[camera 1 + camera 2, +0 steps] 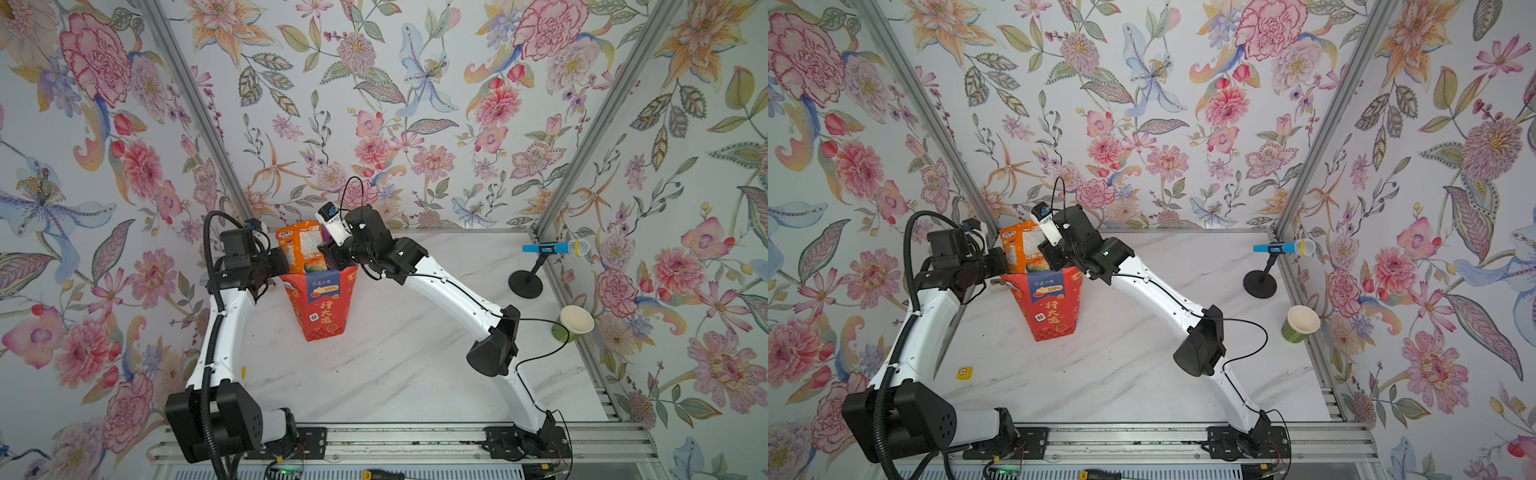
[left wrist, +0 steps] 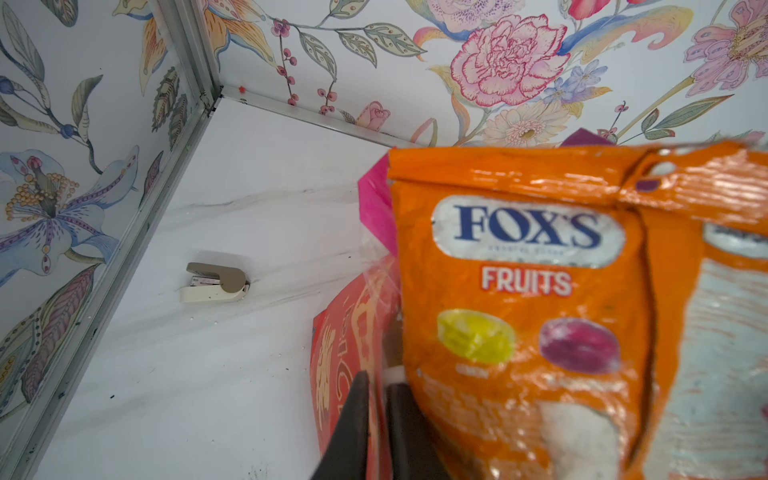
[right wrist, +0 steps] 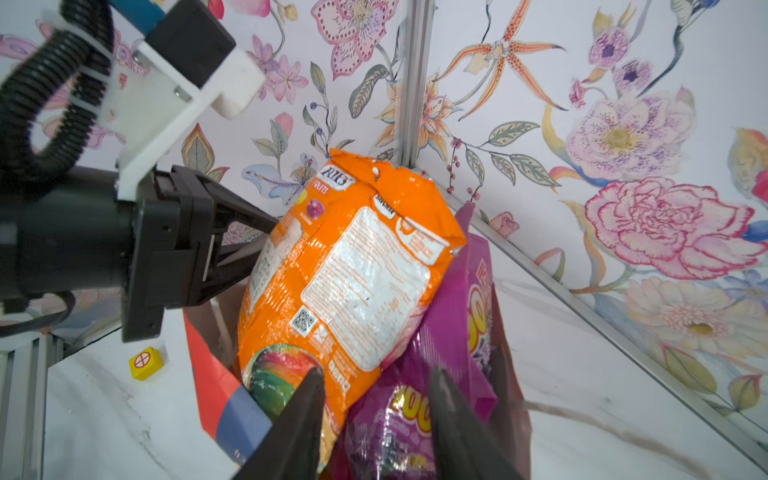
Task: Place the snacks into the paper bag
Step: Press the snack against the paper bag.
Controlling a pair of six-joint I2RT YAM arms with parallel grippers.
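The red paper bag [image 1: 320,309] [image 1: 1051,309] stands upright at the left-centre of the marble table. An orange "FOX'S FRUITS" snack packet [image 1: 301,245] [image 2: 540,291] [image 3: 353,257] sticks up out of its mouth. A purple packet [image 3: 457,332] lies beside it in the bag, and a magenta one [image 2: 374,212] shows behind. My left gripper [image 1: 284,268] [image 2: 378,378] is at the bag's left rim, its jaws closed narrowly on the red wall [image 2: 332,374]. My right gripper [image 1: 332,259] [image 3: 376,372] hangs over the bag's right side. Its fingers stand apart over the purple packet and the orange packet's lower edge.
A green paper cup [image 1: 575,324] [image 1: 1302,324] and a blue microphone on a black stand [image 1: 552,248] [image 1: 1283,248] sit at the table's right edge. A beige stapler [image 2: 214,282] lies in the back left corner. A yellow block [image 1: 964,372] [image 3: 143,363] lies by the left arm.
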